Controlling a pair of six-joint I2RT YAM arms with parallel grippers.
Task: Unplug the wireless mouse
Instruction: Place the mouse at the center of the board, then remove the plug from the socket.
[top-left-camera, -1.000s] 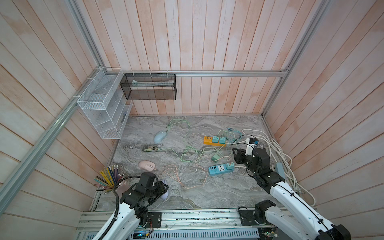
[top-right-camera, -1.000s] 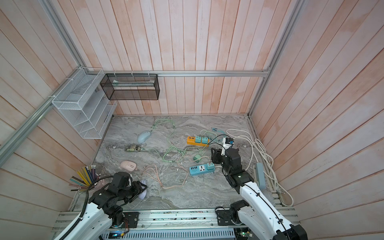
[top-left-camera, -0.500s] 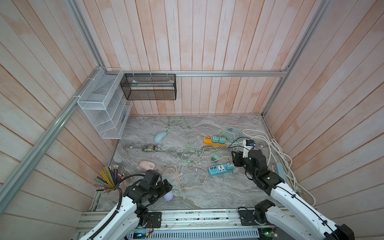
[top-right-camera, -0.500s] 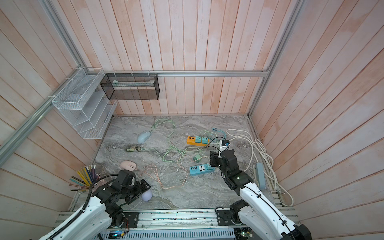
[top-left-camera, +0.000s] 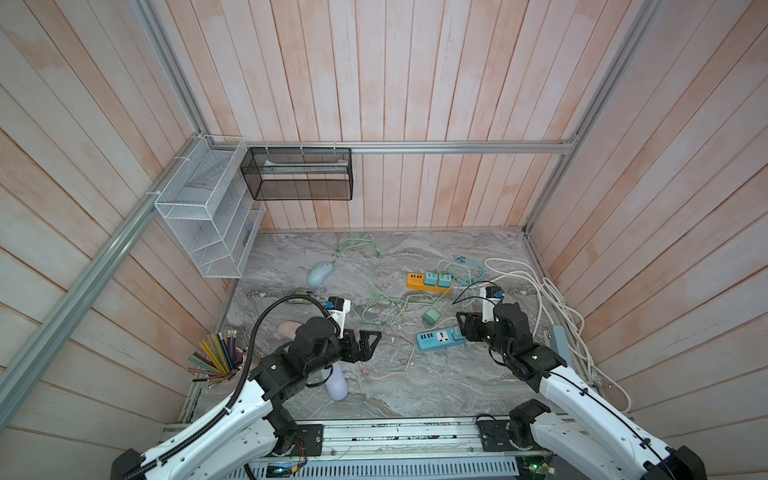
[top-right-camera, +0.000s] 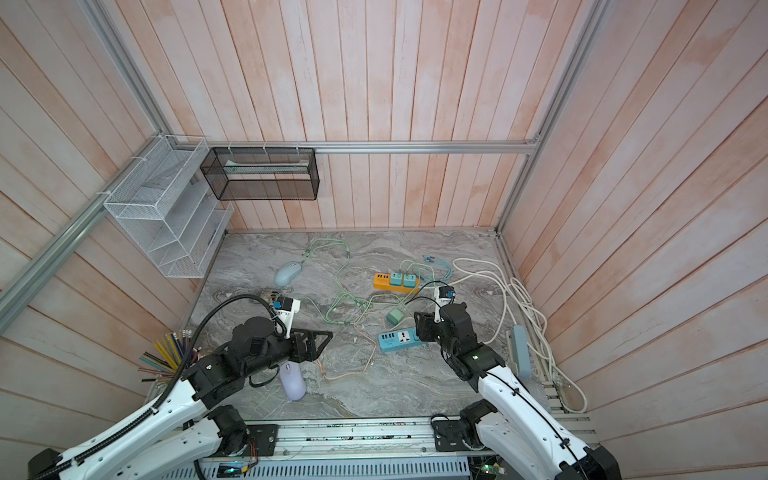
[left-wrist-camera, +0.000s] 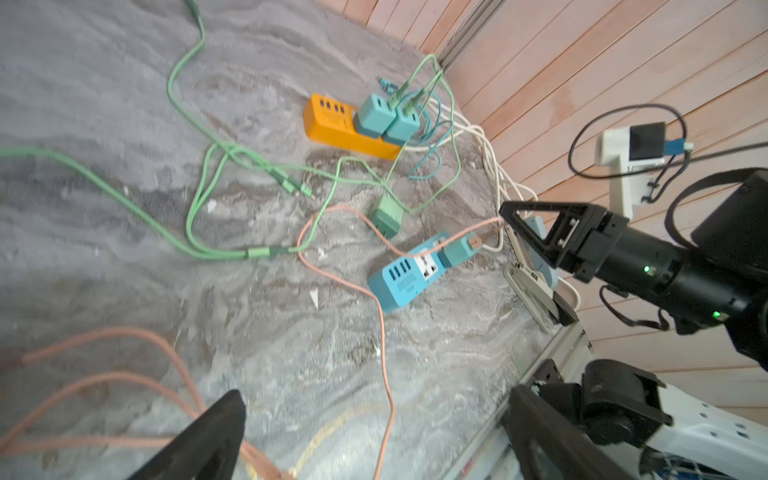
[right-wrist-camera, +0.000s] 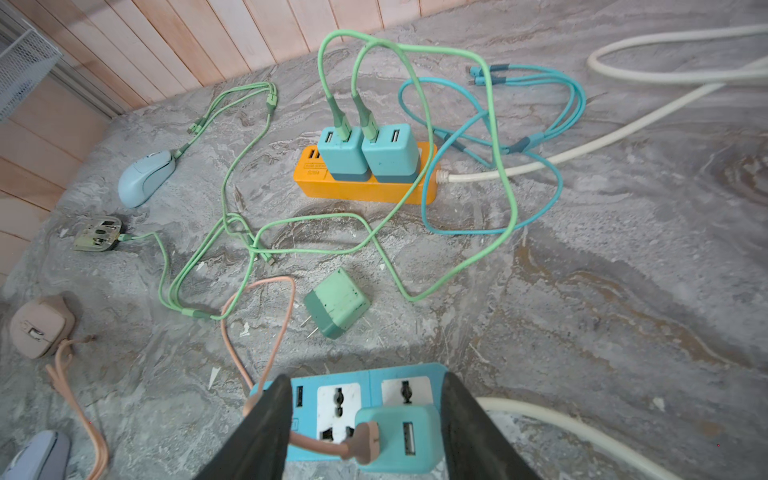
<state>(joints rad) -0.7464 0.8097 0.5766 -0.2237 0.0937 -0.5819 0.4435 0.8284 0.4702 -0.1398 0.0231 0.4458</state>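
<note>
Both top views: my left pincer (top-left-camera: 371, 345) stands wide and empty over the tabletop (top-left-camera: 436, 386). The lilac mouse (top-left-camera: 337, 386) lies near the front rail (top-left-camera: 395, 434), one end tucked under my left forearm. A pencil cup (top-left-camera: 216, 361) crowds the left front corner beside that arm, and white cables (top-left-camera: 552, 299) pile along the right edge. The bare marble between my two arms, toward the front, is the best open room. A pink mouse (top-left-camera: 286, 329) is mostly hidden behind my left wrist. My right pincer (top-left-camera: 460, 328) sits at the right-hand end of the blue power strip (top-left-camera: 436, 340); its gap is unreadable from up here. Left wrist view: my fingers (left-wrist-camera: 212, 436) are far apart, with only marble and loops of pink cable (left-wrist-camera: 384, 353) between them. The lilac mouse is out of frame. Right wrist view: my fingers (right-wrist-camera: 268, 424) straddle the teal adapter (right-wrist-camera: 399, 440) seated in the strip, not clamped. One finger is just beside its side; the other stands off, with the pink plug (right-wrist-camera: 365, 442) in the gap. The lilac mouse (right-wrist-camera: 35, 457) is cut off at the frame corner. The pink cable runs beside it, but the join is out of sight, so I cannot tell whether it is plugged in.
</note>
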